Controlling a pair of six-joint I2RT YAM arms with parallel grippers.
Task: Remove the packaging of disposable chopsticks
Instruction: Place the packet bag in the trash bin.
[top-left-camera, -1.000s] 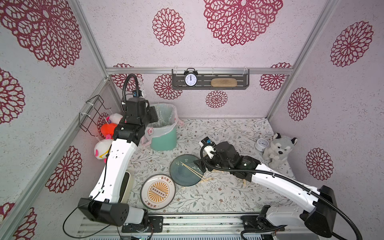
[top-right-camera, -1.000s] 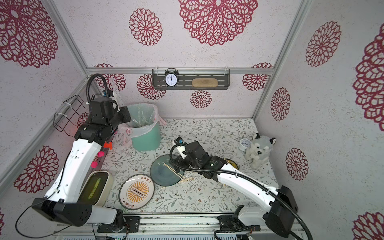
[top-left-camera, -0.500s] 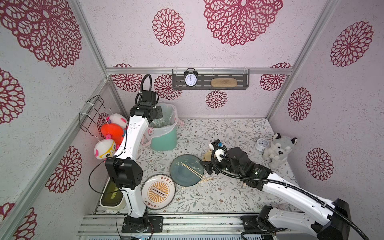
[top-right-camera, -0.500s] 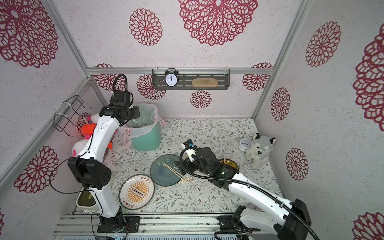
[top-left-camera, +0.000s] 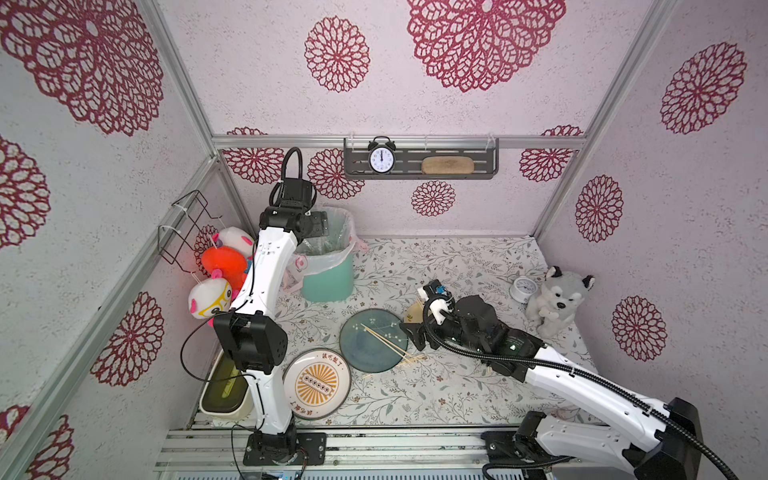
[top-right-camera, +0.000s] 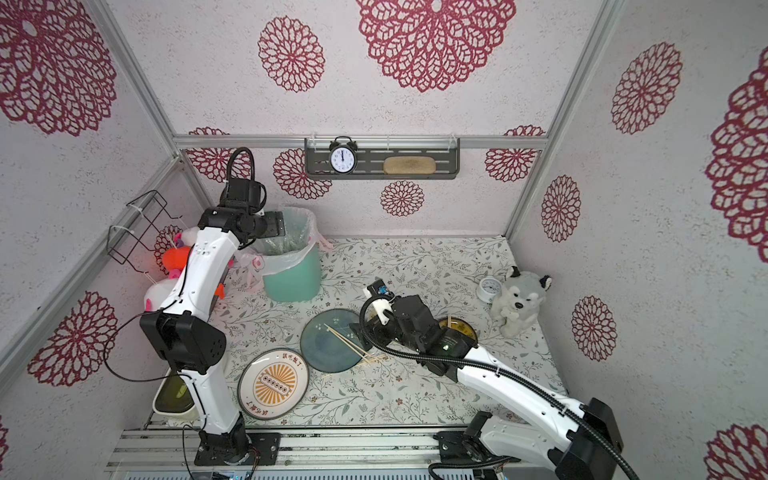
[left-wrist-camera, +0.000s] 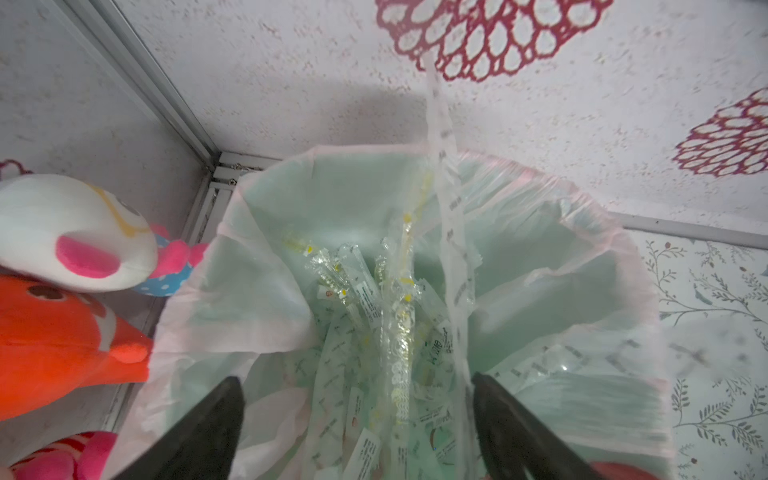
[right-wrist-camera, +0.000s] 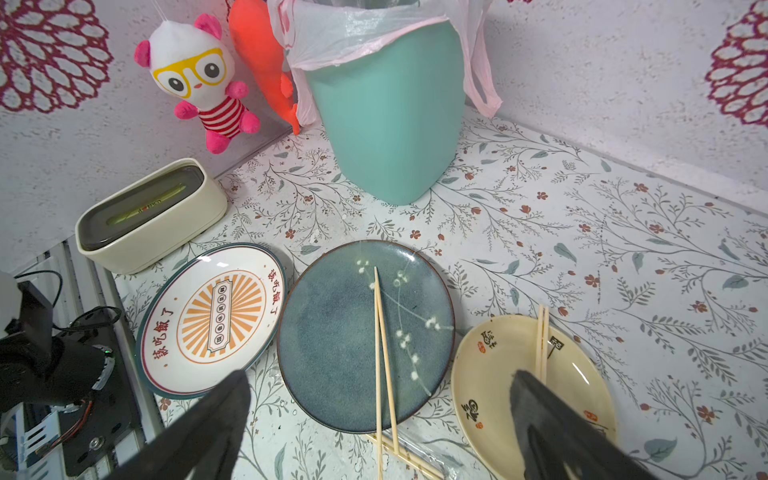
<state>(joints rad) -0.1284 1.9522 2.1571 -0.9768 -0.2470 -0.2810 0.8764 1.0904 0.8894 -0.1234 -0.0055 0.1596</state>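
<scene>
My left gripper (left-wrist-camera: 355, 378) (top-left-camera: 322, 224) hangs open over the teal bin (top-left-camera: 328, 278) (left-wrist-camera: 623, 232). A long clear sleeve of packaging (left-wrist-camera: 451, 232) stands loose in the bin next to one finger, above several more sleeves (left-wrist-camera: 361, 307). My right gripper (right-wrist-camera: 380, 374) (top-left-camera: 411, 332) is open and empty, over the plates. One bare pair of disposable chopsticks (right-wrist-camera: 380, 340) (top-left-camera: 384, 338) lies across the blue plate (right-wrist-camera: 332, 332). Another pair (right-wrist-camera: 541, 340) rests on the cream plate (right-wrist-camera: 498, 374). A pair still in its clear sleeve (right-wrist-camera: 419, 457) lies on the table beside the blue plate.
A white and orange plate (top-left-camera: 318, 384) and a cream lidded box (top-left-camera: 222, 386) sit at the front left. Plush toys (top-left-camera: 224, 262) hang on the left wall. A husky plush (top-left-camera: 557, 299) and a small clock (top-left-camera: 521, 289) stand at the right.
My left gripper has opened over the bin and let go of the sleeve. The left arm's elbow has dropped. My right arm has drawn back a little to the right from the blue plate.
</scene>
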